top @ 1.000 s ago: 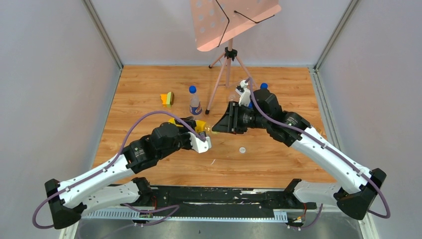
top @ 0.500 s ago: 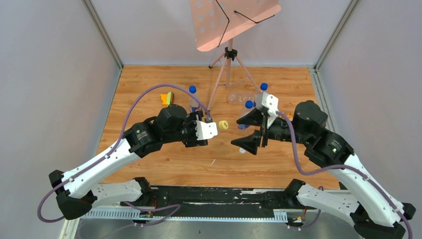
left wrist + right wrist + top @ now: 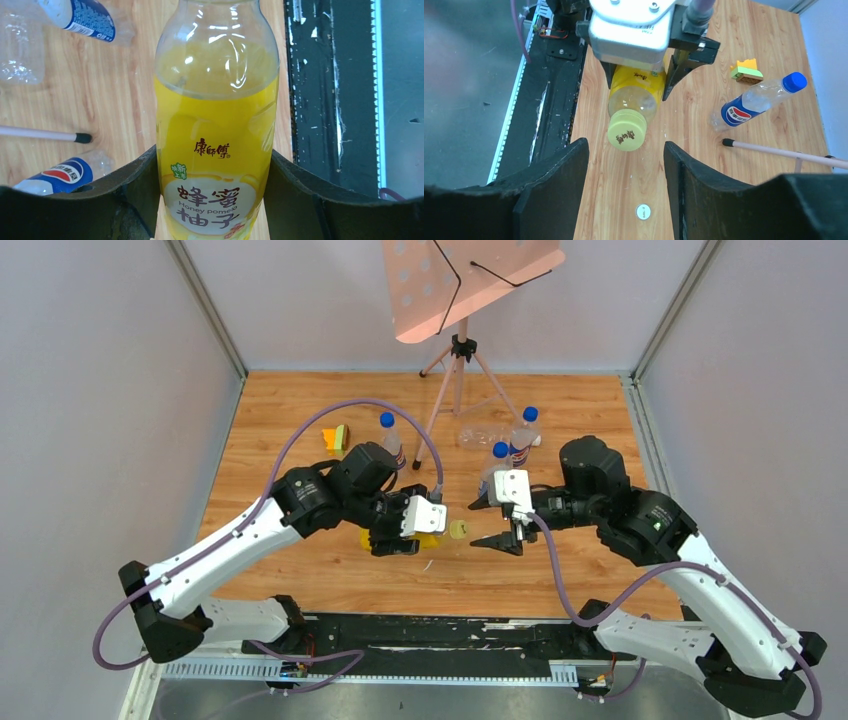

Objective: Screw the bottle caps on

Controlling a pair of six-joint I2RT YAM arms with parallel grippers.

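The left pincer (image 3: 214, 155) is clamped round the yellow honey-pomelo bottle (image 3: 215, 115), holding it with its long axis aimed neck-first at the right pincer (image 3: 624, 149), whose jaws gape wide either side of the bottle's yellow cap (image 3: 626, 131), touching nothing.

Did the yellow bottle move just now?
Yes. The yellow bottle has come down the picture, away from the pink stand legs and closer to the black rail at the near edge.
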